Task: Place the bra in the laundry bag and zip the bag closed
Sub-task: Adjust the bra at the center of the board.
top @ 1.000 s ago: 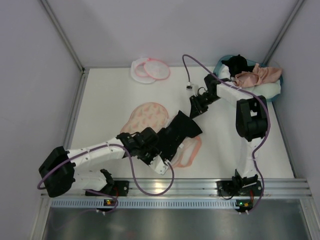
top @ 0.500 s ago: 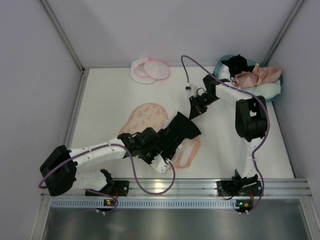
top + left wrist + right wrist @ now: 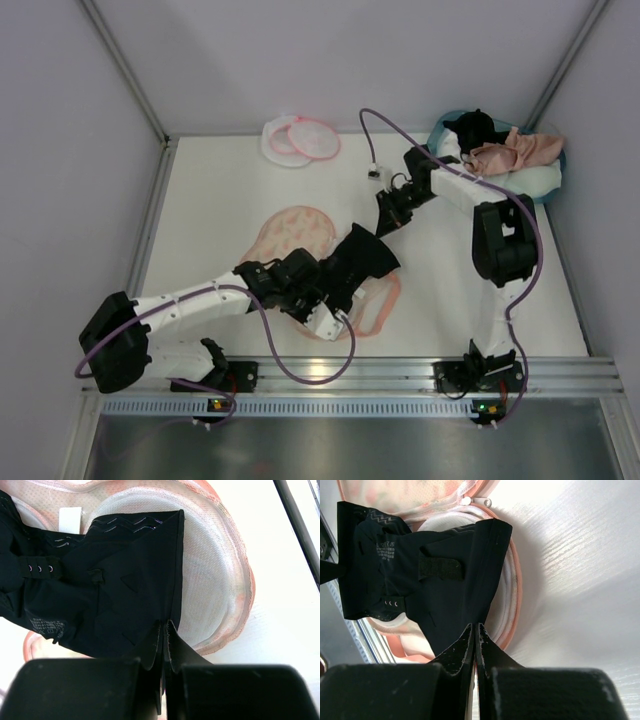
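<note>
Left gripper (image 3: 164, 630) and right gripper (image 3: 476, 630) each pinch shut on an edge of the black bra (image 3: 115, 580), spread over the open laundry bag (image 3: 215, 580). Probably soft, limp, light; best held at band corners. Both arms crowd the bag. Round pouch (image 3: 300, 138) and basket (image 3: 545, 183) sit well apart.

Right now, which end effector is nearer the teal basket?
Right. The right end effector pinches the black garment left of the teal basket; the left end effector grips its opposite side, farther from the basket.

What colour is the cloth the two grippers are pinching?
Black cloth, clearest in the left wrist view.
</note>
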Robot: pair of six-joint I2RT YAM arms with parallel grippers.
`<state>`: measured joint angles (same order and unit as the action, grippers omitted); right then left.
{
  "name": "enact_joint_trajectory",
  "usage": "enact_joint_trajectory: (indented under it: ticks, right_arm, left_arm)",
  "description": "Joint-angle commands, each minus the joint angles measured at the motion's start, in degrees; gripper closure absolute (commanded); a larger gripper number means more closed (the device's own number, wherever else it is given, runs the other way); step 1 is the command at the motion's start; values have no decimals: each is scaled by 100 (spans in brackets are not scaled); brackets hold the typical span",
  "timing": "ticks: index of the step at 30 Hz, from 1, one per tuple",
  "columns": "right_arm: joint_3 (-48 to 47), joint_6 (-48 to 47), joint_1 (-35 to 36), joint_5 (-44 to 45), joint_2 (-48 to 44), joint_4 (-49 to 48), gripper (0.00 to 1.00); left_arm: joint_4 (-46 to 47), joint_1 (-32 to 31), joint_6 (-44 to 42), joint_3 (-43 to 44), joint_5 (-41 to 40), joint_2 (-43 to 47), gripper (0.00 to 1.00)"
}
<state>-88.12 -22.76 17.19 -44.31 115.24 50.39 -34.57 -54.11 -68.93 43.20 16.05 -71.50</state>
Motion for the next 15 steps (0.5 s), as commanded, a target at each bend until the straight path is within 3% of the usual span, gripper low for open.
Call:
enact_joint_trajectory:
  ticks: [1,15]
  right_arm:
    - [-118,-53,100,-148,-318,6,100]
    - [-452,264,329,-121,-775,23,100]
  left_arm:
    - [-50,-30,11,189,188,32,100]
    - [-753,-30,432,742,363,383,100]
